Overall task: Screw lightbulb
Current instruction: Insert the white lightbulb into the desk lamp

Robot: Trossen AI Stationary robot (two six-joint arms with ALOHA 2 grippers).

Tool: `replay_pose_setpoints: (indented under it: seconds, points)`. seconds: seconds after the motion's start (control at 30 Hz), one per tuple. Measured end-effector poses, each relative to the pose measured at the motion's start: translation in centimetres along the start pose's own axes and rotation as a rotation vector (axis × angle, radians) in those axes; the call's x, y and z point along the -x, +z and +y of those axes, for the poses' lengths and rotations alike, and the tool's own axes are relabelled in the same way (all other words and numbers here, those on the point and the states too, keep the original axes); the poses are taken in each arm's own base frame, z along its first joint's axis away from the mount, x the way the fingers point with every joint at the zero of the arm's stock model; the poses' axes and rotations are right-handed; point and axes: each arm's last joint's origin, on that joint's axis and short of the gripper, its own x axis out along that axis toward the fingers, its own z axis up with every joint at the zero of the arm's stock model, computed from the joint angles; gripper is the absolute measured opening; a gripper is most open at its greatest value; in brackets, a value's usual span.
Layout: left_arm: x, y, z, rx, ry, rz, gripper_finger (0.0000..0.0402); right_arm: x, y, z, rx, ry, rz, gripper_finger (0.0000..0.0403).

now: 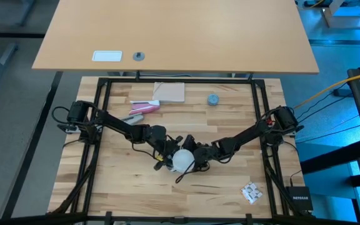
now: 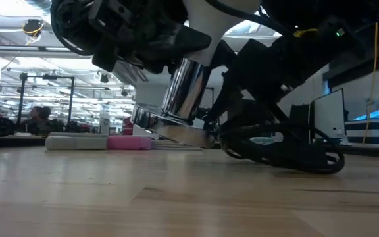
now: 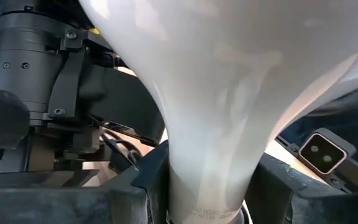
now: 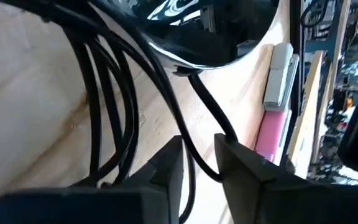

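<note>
The white frosted lightbulb [image 1: 182, 160] is at the table's middle between both grippers, with its globe up. In the low view its narrow end goes into the top of the silvery socket [image 2: 184, 92], which stands tilted on its flared base [image 2: 170, 130]. My left gripper [image 1: 169, 155] is shut on the bulb [image 3: 229, 74]. My right gripper [image 1: 199, 156] is beside the socket's base [image 4: 197, 37] and is part open around the black cord [image 4: 197, 158], which lies coiled on the table [image 2: 288, 155]. My left gripper pinches the bulb's narrow neck [image 3: 207, 193] between its two fingers [image 3: 135, 196], just below where the cone widens to the globe. The fingers come about level from the table's left. The bulb stands globe up on the tilted socket. My right gripper has the black cord [image 4: 194, 163] loose between its two fingers [image 4: 244, 168], a short way from where the cord leaves the socket's base. The fingers lie across the cord, low over the table, and come from the table's right. The rest of the cord lies slack in loops.
A pink and white object [image 1: 145, 107], a brown card [image 1: 169, 92] and a small blue-grey cap [image 1: 212, 99] lie toward the far edge. A white crumpled piece [image 1: 250, 192] lies near the right front. A black metal frame [image 1: 259, 112] runs around the tabletop.
</note>
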Motion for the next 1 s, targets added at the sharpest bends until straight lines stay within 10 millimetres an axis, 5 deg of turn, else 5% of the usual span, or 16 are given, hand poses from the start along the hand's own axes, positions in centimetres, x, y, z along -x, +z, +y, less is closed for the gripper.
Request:
replay_pose_setpoints:
  seconds: [0.2,0.57,1.0]
  points:
    - [0.0,0.0,0.1,-0.004,0.049,0.001,0.0156,0.4,0.8,-0.7,-0.057,0.078,0.061,0.0132]
    - [0.0,-0.1,0.2,0.017,0.077,0.002,0.0155,3.0,1.7,-3.5,-0.192,0.32,0.284,0.0129]
    - [0.6,0.0,1.3,0.026,0.152,-0.001,0.0156,4.5,3.6,-3.2,-0.543,0.842,0.046,0.0128]
